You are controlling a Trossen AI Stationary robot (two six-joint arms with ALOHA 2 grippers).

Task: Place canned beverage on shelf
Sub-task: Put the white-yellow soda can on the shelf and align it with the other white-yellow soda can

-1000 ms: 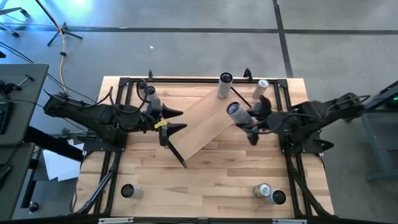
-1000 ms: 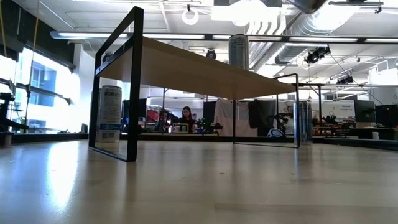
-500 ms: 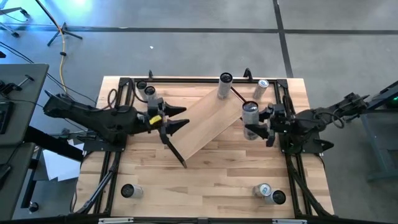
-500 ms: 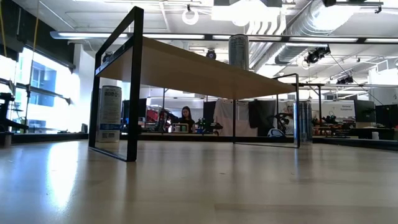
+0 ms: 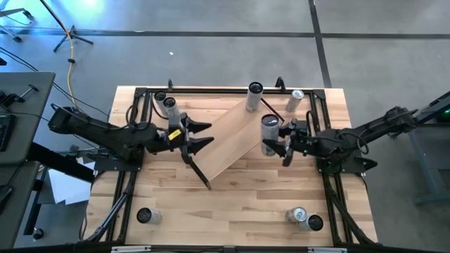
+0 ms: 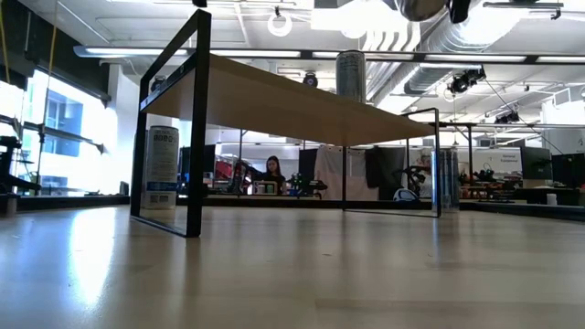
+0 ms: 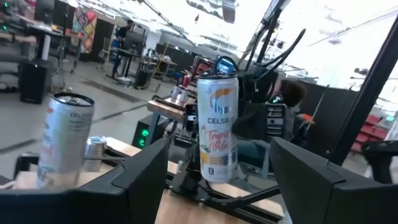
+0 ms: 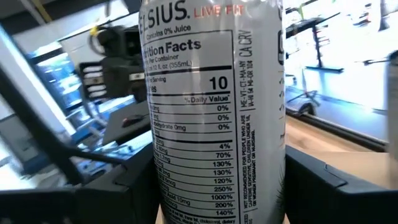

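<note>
The shelf, a pale board on black brackets, stands slantwise on the table's far half. One can stands upright on its far end. My right gripper is shut on a second white can above the shelf's right part. In the low view only the bottom of this can shows, at the picture's top edge. My left gripper hovers open with nothing between its fingers, over the shelf's left part, pointing at the held can. My right gripper pinches the can's side wall between its two fingers, one on each side. The fingers come level from the table's right side. The can stands upright in the hold, lifted clear above the shelf board.
Loose cans stand on the tabletop: two at the far left, one at the far right, one near the front left corner and two at the front right. A black frame lines the table's edges.
My right gripper has tipped from slanting down to level, bringing the can from tilted to upright above the shelf. My left gripper has also turned a little in place, staying open.
</note>
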